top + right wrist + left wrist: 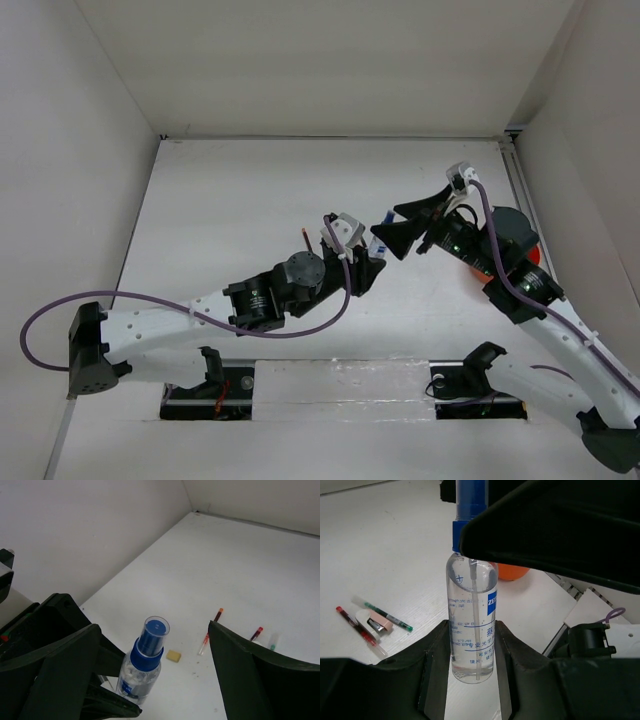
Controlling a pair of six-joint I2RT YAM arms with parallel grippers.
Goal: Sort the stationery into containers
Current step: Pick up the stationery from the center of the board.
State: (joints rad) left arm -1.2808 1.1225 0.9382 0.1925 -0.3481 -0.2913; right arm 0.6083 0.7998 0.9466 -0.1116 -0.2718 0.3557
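My left gripper [472,632] is shut on the lower body of a clear bottle with a blue cap [472,615], holding it upright above the table. My right gripper [152,630] is open, its two black fingers standing wide on either side of the bottle's cap [153,636] without touching it. In the top view the two grippers meet mid-table, left [360,262] and right [398,226]. On the table lie a tan eraser [173,655], a red pen [355,625], a green pen [387,615] and a small pink and white item [374,622]. The orange tub [512,571] shows only partly behind the bottle.
Another thin red pen with an orange end [210,630] lies beside the eraser. White walls close the table on the left, back and right. My right arm covers most of the orange tub [534,254] at the right side.
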